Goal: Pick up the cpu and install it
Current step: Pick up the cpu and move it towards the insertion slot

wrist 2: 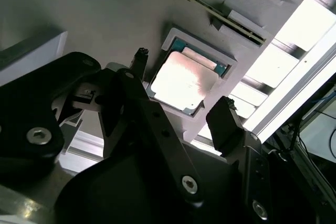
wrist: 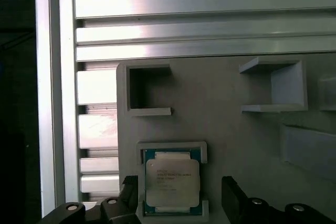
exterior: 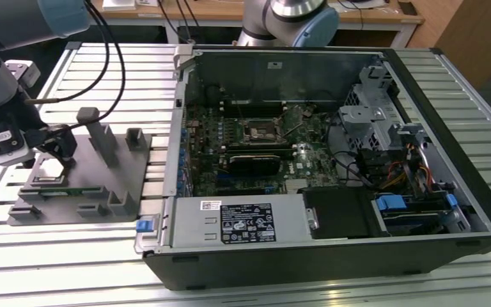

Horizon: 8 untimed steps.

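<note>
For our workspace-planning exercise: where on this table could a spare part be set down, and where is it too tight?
Bare slats of the table lie below the grey fixture in the exterior view, and above it too. Crowded: the thin strip between fixture and computer case, and the cpu pocket, straddled by the open gripper.

The cpu [wrist: 172, 183] has a silvery-white metal top, smooth with a soft satin sheen, and it catches the light brightly in the second wrist view. It sits in a matt grey plastic fixture [exterior: 100, 185] that looks faintly grainy. The gripper [wrist 2: 183, 85] has matt black fingers [wrist 2: 227, 124] with shiny metal screws [wrist 2: 190, 183]. The table [exterior: 58, 268] is ribbed aluminium, brushed and bright. At the exterior view's right, the computer case [exterior: 314, 262] is matt black, and its drive cage [exterior: 369, 115] is bare grey steel.
</note>
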{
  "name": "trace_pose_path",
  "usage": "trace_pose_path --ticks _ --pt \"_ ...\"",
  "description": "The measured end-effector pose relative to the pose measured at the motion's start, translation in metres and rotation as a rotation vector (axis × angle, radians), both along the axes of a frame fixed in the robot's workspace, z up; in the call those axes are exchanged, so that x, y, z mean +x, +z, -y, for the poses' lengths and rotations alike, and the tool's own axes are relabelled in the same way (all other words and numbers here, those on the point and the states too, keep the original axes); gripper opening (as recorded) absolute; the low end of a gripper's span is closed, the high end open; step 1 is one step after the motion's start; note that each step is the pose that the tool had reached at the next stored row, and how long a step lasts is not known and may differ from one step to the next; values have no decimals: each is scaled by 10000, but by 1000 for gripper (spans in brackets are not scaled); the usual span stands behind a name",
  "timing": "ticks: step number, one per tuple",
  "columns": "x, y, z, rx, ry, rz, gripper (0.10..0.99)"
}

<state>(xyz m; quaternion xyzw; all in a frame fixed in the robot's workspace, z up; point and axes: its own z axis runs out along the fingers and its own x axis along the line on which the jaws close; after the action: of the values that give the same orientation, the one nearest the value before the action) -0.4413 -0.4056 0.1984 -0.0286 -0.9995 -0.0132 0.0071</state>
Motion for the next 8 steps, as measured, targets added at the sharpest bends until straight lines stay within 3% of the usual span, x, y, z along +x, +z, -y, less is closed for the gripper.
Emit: trace_pose_path --ticks 8 --pt "0 -45 0 1 6 1 733"
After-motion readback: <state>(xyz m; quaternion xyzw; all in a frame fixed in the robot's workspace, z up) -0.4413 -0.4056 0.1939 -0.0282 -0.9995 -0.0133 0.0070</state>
